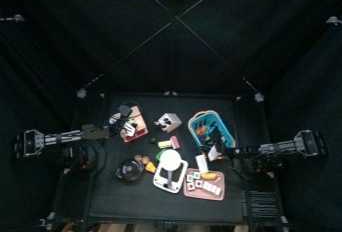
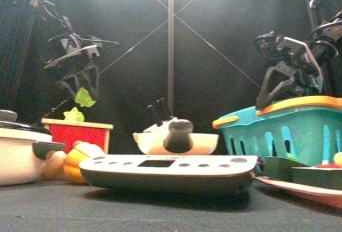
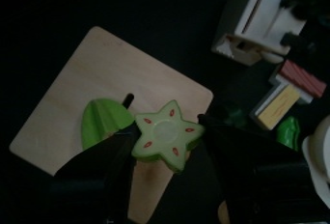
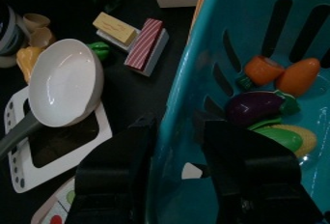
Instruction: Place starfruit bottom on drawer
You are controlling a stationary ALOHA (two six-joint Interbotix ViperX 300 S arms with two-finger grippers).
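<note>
The starfruit bottom is gripped in the left claw right above the drawer, so only the drop's left.

2 black jointed arms w/ cables, matte black fingers

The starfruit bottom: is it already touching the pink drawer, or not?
Apart. In the front view the starfruit bottom hangs in the left hand, with a dark gap between it and the top of the drawer.
</note>
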